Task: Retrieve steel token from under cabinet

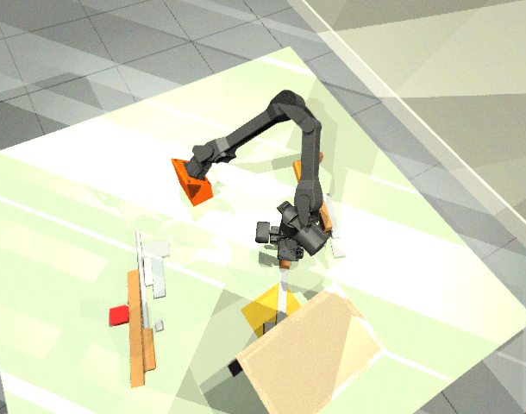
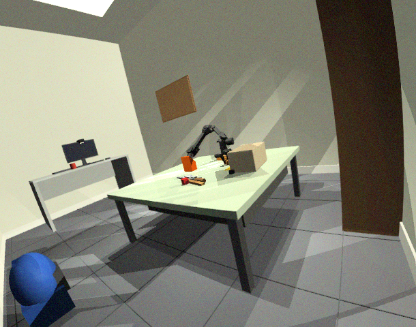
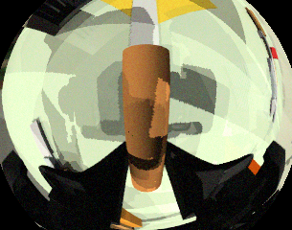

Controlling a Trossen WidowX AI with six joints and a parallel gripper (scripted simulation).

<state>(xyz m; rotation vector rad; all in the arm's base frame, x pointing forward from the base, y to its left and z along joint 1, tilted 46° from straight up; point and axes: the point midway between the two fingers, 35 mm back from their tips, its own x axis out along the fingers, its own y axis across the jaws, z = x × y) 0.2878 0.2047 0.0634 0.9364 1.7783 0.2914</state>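
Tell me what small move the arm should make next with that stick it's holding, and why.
Probably draw the tool straight back toward the arm, away from the cabinet. The pincer is shut on its wooden handle, and the pale blade crosses the yellow marked area and runs under the cabinet's edge. The token partly shows.
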